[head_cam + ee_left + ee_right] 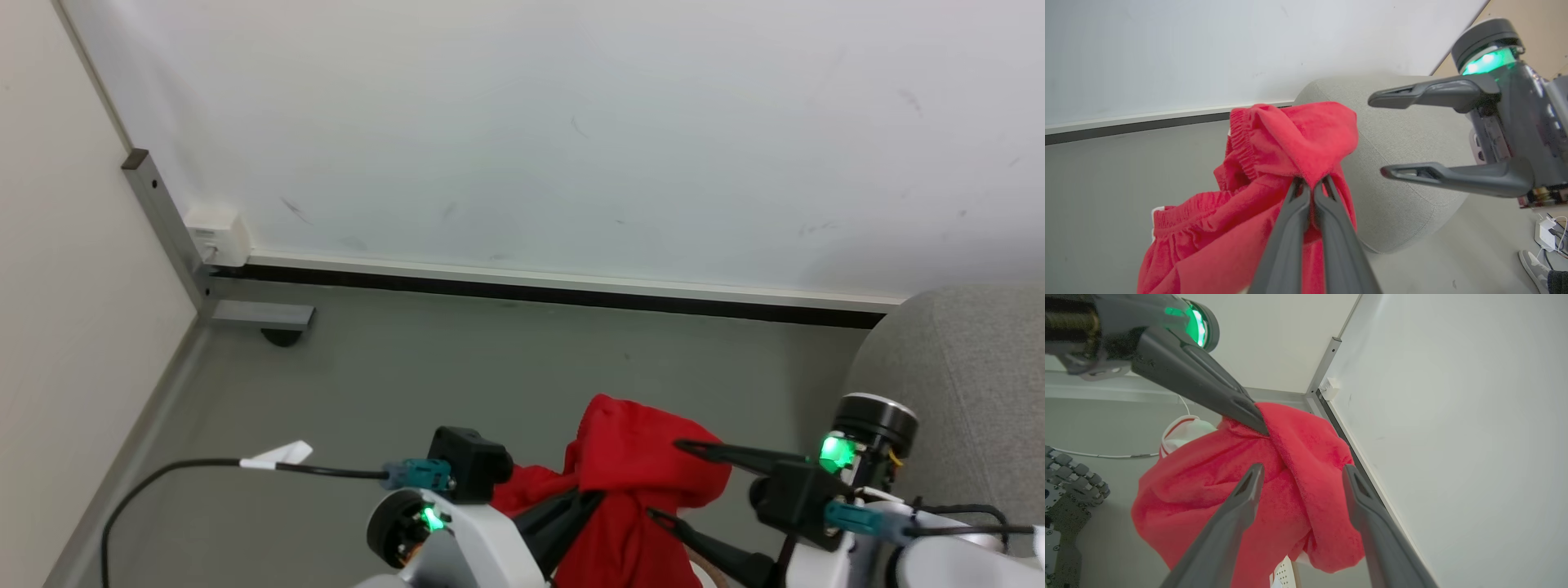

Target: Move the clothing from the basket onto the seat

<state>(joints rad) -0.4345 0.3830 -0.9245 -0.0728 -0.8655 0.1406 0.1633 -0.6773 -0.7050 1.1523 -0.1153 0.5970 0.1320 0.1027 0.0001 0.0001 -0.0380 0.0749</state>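
Note:
The red clothing (637, 465) hangs in the air over the grey floor, bunched, with its white striped panel (1180, 435) at the back. My left gripper (1312, 185) is shut on a fold near the top of it; in the head view its fingers (571, 510) reach up into the cloth. My right gripper (665, 482) stands open beside the clothing, one finger high and one low, with the cloth just past the fingertips (1255, 473). The light grey seat (963, 367) is at the right, behind the right arm. A sliver of the perforated basket (1281, 575) peeks out under the cloth.
A white wall with a dark baseboard runs across the back, and a grey metal post (163, 220) marks the left corner. A black cable (163, 474) hangs from my left wrist camera at the left. A charger (1545, 232) and a person's shoe (1533, 263) lie beside the seat.

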